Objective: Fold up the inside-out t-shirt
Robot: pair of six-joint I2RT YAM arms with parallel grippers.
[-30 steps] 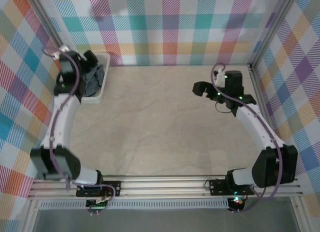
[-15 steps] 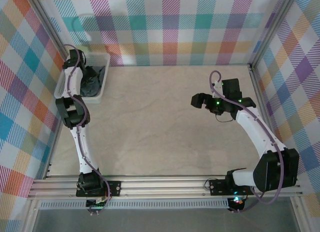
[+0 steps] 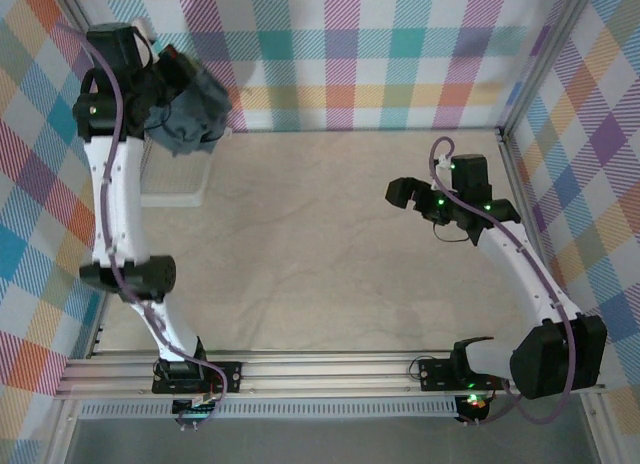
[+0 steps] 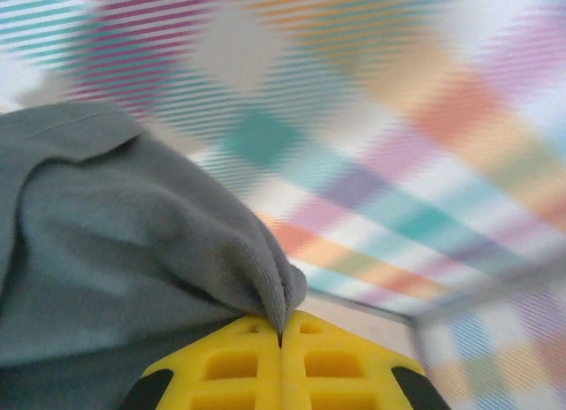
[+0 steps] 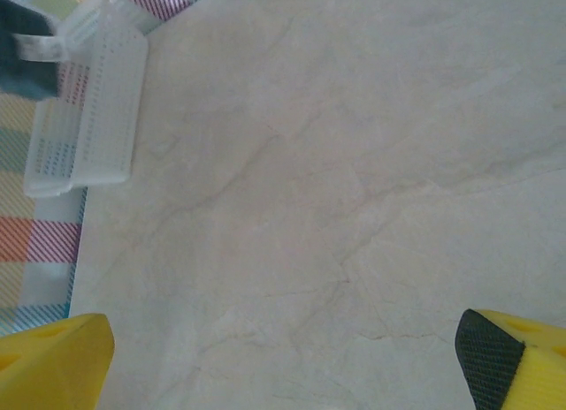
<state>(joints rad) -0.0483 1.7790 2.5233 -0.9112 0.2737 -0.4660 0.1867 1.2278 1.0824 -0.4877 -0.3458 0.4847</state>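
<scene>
Left pincer tight on the t-shirt, weave close-up at wrist, aloft from above; right pincer agape.

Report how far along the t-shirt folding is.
Done: the inside-out t-shirt is out of the white basket and hangs bunched in the air. In hand: the left gripper is raised, its fingers shut on a pinch of the fabric. Left: spreading the shirt on the table and every fold, since none is made yet. The right gripper is open above the table, holding nothing.
</scene>
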